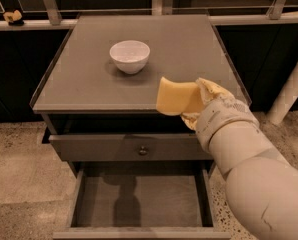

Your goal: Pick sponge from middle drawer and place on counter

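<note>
The pale-yellow sponge (175,98) hangs in the air, pinched at its right end by my gripper (195,102), which is shut on it. Sponge and gripper hover just above the front right part of the counter (79,84), over its front edge. My pale arm (249,174) comes in from the lower right. Below, the middle drawer (139,200) stands pulled out with a bare gray floor.
A white bowl (130,55) sits on the counter, left of centre toward the back. The drawer above the open one (104,148) is nearly closed, its round knob (143,150) showing. A small tan lump (13,17) rests on the back ledge at far left. A white post (291,89) stands at right.
</note>
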You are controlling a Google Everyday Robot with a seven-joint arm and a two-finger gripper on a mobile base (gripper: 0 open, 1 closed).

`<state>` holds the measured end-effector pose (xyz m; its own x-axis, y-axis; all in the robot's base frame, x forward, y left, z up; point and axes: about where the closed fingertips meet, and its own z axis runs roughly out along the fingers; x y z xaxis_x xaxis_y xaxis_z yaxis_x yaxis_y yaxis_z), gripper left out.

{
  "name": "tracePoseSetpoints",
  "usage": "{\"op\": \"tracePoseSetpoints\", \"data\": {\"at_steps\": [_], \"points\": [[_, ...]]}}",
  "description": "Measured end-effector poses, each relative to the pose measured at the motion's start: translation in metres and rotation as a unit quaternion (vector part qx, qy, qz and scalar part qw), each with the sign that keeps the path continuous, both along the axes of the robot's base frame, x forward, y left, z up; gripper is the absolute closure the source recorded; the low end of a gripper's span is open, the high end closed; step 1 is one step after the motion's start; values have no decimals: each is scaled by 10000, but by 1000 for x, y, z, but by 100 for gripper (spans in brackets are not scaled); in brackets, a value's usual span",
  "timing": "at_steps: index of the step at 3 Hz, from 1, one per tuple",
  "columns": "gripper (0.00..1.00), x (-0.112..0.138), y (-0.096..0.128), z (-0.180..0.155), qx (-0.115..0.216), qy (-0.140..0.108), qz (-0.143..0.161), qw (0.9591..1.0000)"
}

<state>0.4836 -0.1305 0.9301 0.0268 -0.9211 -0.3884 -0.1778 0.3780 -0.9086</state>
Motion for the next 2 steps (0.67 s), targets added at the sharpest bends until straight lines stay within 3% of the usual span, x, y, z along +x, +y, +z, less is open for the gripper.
{"op": "tracePoseSetpoints", "data": {"at_steps": [1, 2], "points": [[100, 10, -4, -1, -62, -50, -53, 10000], [100, 53, 0, 12, -268, -166, 122, 9994]]}}
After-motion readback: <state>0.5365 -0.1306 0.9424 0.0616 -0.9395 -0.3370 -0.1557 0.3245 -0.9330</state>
